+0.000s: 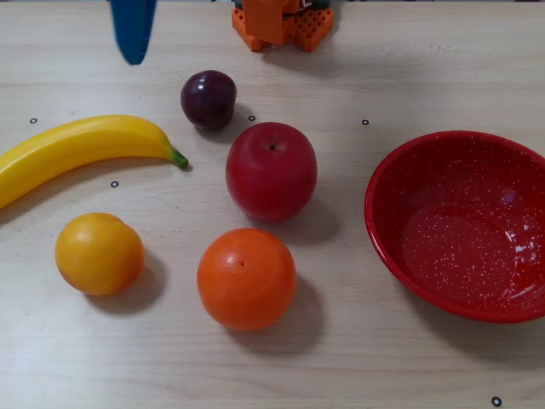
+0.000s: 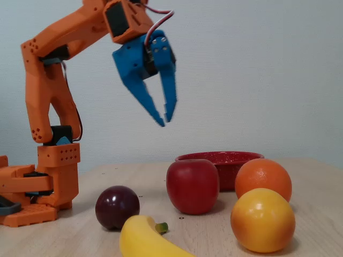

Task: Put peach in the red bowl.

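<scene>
While the orange arm (image 2: pixel 51 69) reaches up and out from its base at the far edge of the surface (image 1: pixel 358 60), its blue gripper (image 2: pixel 166 120) hangs high in the air with its two fingers slightly apart and nothing between them; in the fixed view from above only a blue tip of it (image 1: pixel 134 34) shows near the far left. On the surface, the peach (image 1: pixel 99 253) sits untouched at the near left in that view, just near of the curved banana (image 1: pixel 81 149) and left of the orange (image 1: pixel 247 279). In the low side view the peach (image 2: pixel 262 220) is the nearest fruit at the right, with the orange (image 2: pixel 263 179) behind it. A red apple (image 1: pixel 271 170) stands in the middle, and a dark plum (image 1: pixel 208 99) lies farther back, beside the banana's green tip. Well apart from the peach, the red bowl (image 1: pixel 387 247) rests at the right side, holding nothing.
</scene>
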`<action>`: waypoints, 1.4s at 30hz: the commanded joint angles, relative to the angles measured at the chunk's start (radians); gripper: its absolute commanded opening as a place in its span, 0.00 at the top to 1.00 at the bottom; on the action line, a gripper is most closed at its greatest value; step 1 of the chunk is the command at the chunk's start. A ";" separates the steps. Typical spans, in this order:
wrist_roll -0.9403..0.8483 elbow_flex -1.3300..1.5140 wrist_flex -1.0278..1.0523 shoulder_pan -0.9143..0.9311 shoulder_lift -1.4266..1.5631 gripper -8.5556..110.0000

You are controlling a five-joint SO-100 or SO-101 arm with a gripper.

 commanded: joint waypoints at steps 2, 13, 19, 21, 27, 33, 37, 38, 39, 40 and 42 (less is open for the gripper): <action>-0.035 -0.172 0.046 0.026 -0.032 0.87; -0.081 -0.479 0.150 0.026 -0.362 0.71; -0.158 -0.678 0.170 0.032 -0.563 0.63; -0.198 -0.723 0.173 0.037 -0.611 0.59; -0.305 -0.828 0.232 0.041 -0.703 0.55; -0.371 -0.899 0.275 0.048 -0.761 0.53; -0.463 -0.910 0.275 0.067 -0.776 0.48; -0.486 -0.914 0.275 0.072 -0.781 0.48; -0.508 -0.919 0.275 0.078 -0.787 0.48; -0.522 -0.923 0.275 0.081 -0.793 0.48; -0.538 -0.933 0.275 0.086 -0.807 0.48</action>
